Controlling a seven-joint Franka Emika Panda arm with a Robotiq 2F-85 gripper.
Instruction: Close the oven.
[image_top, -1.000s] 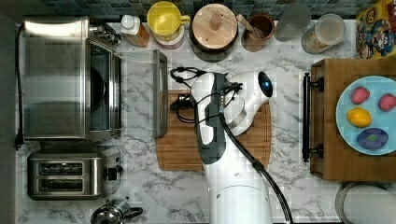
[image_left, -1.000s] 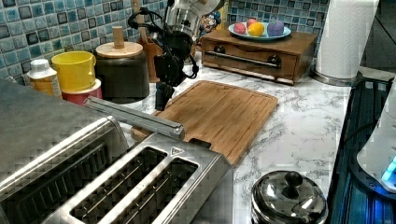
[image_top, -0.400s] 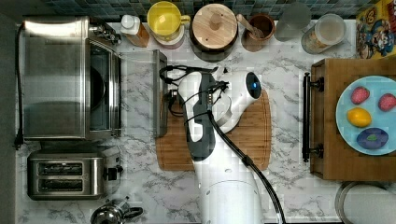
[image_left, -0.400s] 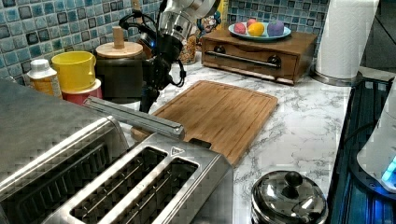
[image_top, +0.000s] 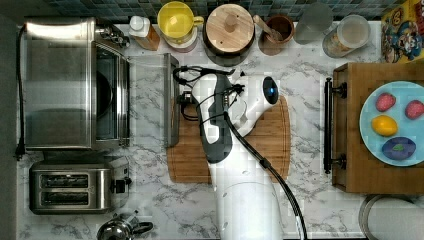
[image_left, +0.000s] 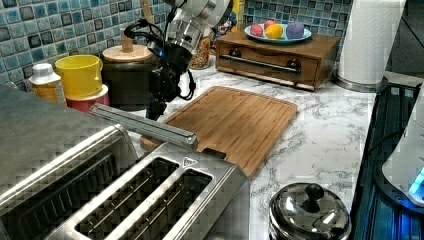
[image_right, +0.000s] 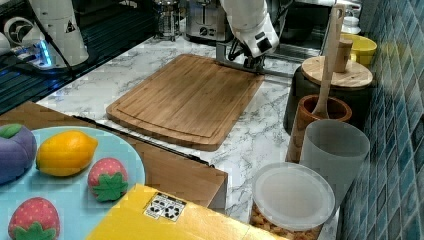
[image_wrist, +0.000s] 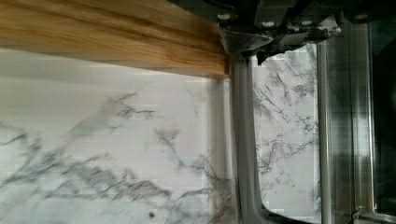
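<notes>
Steel oven (image_top: 60, 85) at bench's back corner, glass door dropped flat. Gripper (image_left: 156, 106) at the bar handle (image_top: 171, 100); finger state indeterminate. Door stiff, hinged, fragile glass: lift by handle.

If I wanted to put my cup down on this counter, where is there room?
The marble between the cutting board and the drawer box is bare. The board's half toward the box is free too. The back row by the tiles, around the yellow cup, is crowded.
</notes>
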